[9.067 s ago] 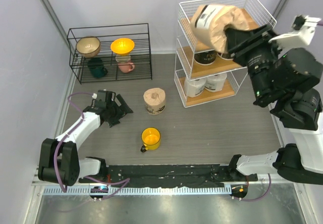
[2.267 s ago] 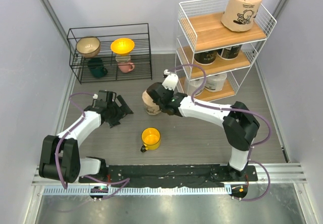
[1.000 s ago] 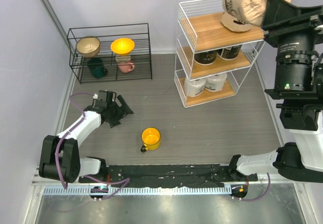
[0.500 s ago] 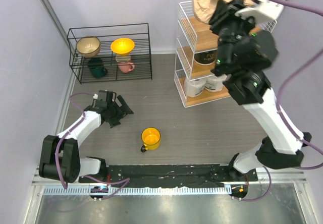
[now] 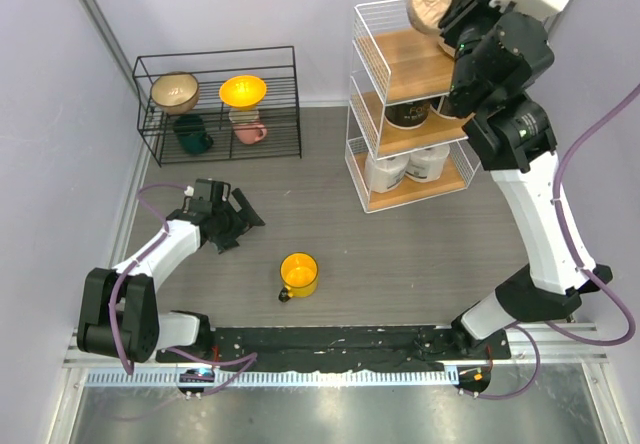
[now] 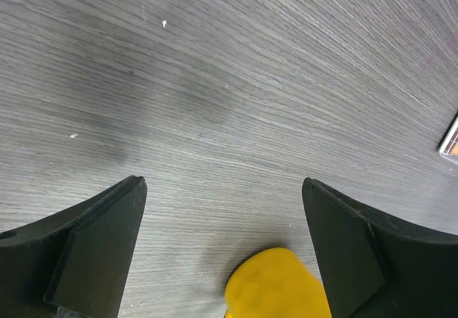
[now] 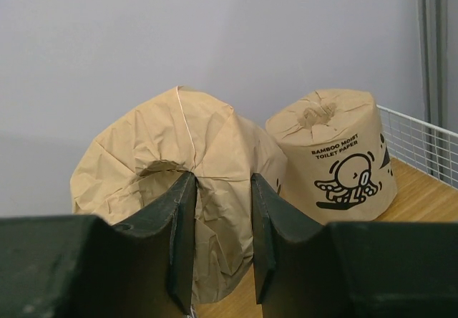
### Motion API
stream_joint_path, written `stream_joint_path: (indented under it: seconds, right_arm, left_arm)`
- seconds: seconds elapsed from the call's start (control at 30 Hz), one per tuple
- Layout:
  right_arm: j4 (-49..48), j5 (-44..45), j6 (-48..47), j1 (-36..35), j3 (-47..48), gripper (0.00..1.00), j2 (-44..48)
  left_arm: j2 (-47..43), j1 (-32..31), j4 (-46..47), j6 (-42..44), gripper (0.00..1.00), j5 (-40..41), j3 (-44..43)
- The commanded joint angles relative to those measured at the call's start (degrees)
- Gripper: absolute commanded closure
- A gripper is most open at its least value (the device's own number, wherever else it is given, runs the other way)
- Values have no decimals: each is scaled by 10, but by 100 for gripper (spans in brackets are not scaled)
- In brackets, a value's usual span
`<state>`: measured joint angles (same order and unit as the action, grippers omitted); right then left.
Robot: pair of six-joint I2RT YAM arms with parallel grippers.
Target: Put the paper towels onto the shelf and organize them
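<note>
At the far left the left gripper [image 5: 226, 221] rests low over the table with its jaws spread wide and nothing between them. The yellow mug [image 6: 275, 286] shows just past its fingertips, and no roll lies near it. This arm is well apart from the shelf [image 5: 372, 16], so the right arm is the one placed for the job.

On the shelf, the lowest board holds two white rolls [image 5: 386, 172]. The middle board holds dark-wrapped rolls [image 5: 408, 114] whose print is too small to read.

Above the top board [image 5: 412, 62], the right gripper [image 7: 220, 210] is closed narrowly on a pinch of crumpled wrap on the held tan roll [image 7: 139, 157]. That roll sits directly ahead of the fingers tipped over, with its gathered end facing them. Whether its base touches the board cannot be told.

To the right of it in the wrist view, the second tan roll [image 7: 333, 157] stands upright on the board, just beside the held one, and whether they touch is unclear. Its wrap reads "BAMBOO MOIST TOILET PAPER" above a black cartoon figure. The coming release probably depends on that narrow space between the two rolls.
</note>
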<state>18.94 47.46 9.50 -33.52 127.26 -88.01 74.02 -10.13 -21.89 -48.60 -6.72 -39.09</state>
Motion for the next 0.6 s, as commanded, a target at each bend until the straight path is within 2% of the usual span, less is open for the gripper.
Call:
stream_joint_path:
  seconds: [0.0, 0.2, 0.57]
  right_arm:
    - [17, -78, 73, 32, 15, 70, 9]
    - [29, -119, 111, 64, -15, 70, 16]
    - [39, -134, 127, 80, -66, 70, 42]
  left_arm:
    - [-5, -2, 14, 6, 4, -12, -5]
    - [-5, -2, 15, 6, 5, -11, -5]
    - [-1, -2, 15, 5, 4, -15, -5]
